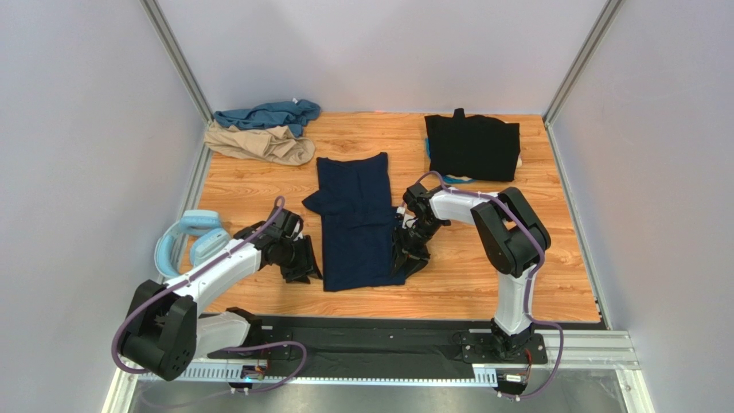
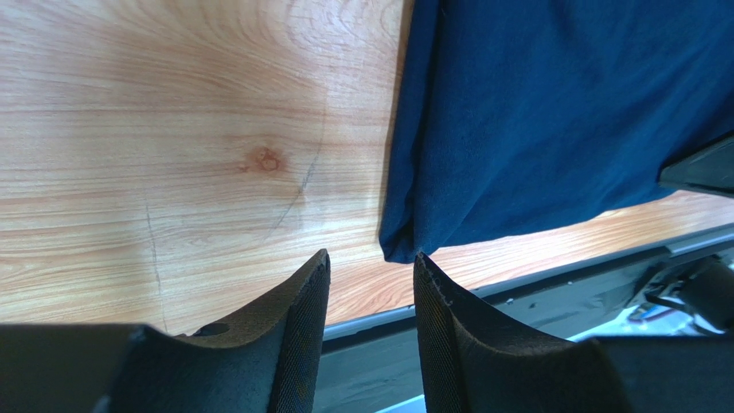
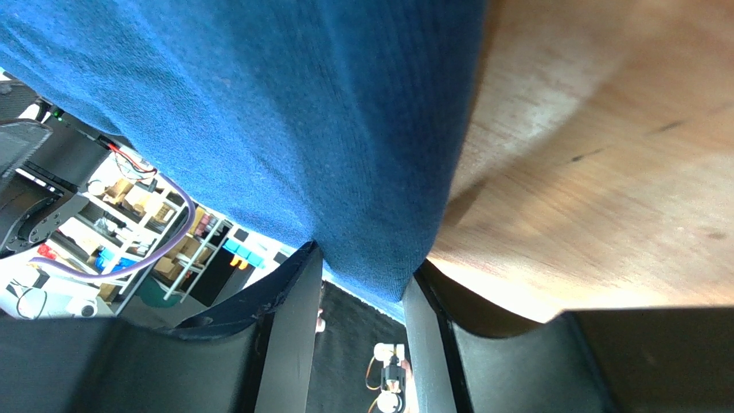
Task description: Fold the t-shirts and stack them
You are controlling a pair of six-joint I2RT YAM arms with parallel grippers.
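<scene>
Navy t-shirt (image 1: 353,219) is lying in the middle of the wooden table (image 1: 457,284), folded into a long strip that is running away from the arm bases, with one sleeve sticking out on its left side. The right gripper (image 3: 362,284) is partly open at the strip's near right edge. The cloth is filling the gap between its two fingers and is lying on the wood there. The left gripper (image 2: 370,292) is waiting just beside the near left corner of the same shirt, its fingers spread with nothing between them and clear of the cloth. The black t-shirt (image 1: 472,146) is sitting folded at the far right of the table. The teal t-shirt (image 1: 267,114) and the tan t-shirt (image 1: 258,144) are lying crumpled at the far left corner, touching each other. A pale blue plastic ring (image 1: 185,241) is resting beside the left arm at the table's left edge.
</scene>
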